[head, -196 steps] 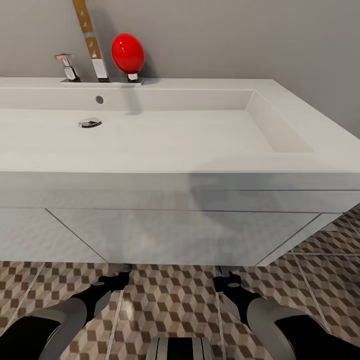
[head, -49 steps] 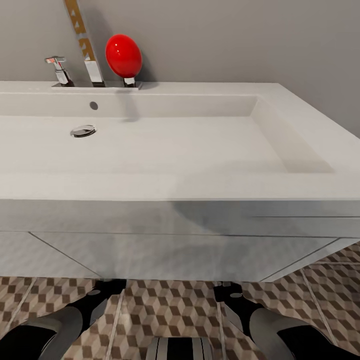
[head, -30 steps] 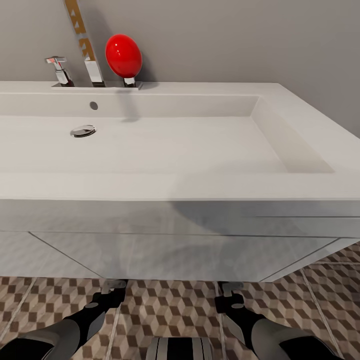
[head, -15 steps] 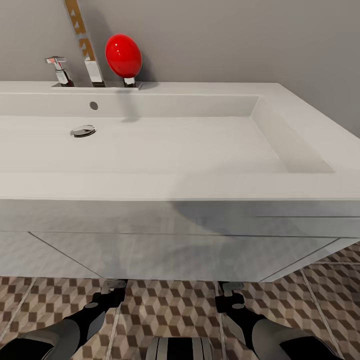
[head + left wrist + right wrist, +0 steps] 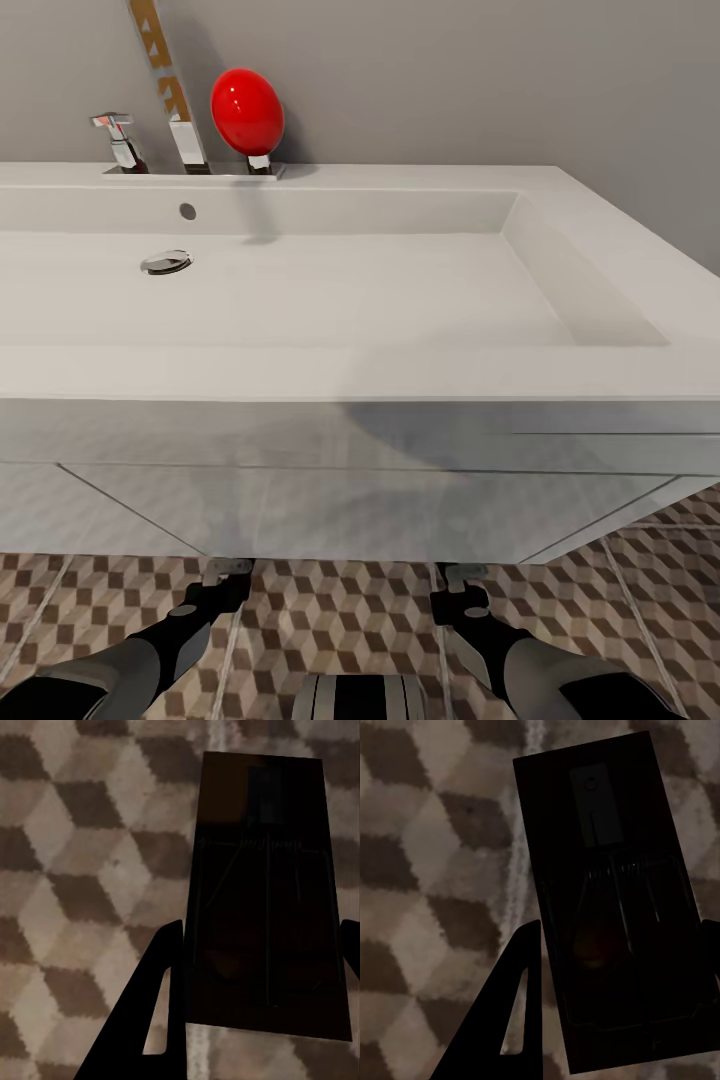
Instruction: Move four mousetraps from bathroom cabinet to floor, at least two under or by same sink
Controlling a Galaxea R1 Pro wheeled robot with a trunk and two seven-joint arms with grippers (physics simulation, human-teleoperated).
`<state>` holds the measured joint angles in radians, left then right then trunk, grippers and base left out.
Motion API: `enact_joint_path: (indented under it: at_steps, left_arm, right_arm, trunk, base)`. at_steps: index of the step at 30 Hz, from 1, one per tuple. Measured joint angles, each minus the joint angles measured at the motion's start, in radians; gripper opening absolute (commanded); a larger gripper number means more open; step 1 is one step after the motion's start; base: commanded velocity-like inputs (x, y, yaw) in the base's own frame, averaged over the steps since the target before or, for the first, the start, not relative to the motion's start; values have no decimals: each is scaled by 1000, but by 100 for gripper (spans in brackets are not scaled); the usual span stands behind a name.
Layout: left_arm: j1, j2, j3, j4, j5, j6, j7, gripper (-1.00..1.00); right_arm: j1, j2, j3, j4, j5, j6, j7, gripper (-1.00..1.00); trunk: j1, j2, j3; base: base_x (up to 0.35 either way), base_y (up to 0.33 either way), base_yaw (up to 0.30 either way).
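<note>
At the vanity's foot, both grippers' fingers are pinching mousetraps (image 5: 262,892) (image 5: 611,900) above the bathroom floor (image 5: 340,620); releasing high risks bouncing away.

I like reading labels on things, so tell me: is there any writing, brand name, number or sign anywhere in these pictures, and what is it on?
None: no readable text in any view.
Sink: plain white, no brand.
Tap: a small red mark on its handle, no letters.
Tall strip behind the tap: orange shapes, a pattern, not writing.
Mousetrap in the left gripper: too dark to show any marking.
Mousetrap in the right gripper: a pale plate, nothing legible.
</note>
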<state>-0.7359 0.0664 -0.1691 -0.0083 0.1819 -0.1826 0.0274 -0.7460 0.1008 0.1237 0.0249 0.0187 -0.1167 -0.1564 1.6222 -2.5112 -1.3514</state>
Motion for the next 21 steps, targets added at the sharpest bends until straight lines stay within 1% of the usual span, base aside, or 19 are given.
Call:
enact_joint_path:
  at_steps: [11,21]
  left_arm:
    - [0,-2,1,-5,-1,4,0,-100]
    - [0,-6,5,-10,-2,4,0,-100]
  right_arm:
    - [0,1,0,0,0,-1,0,-100]
    - [0,7,1,-1,2,-1,0,-100]
  trunk:
    - [0,0,0]
    - [0,0,0]
  base:
    - [0,0,0]
    - [0,0,0]
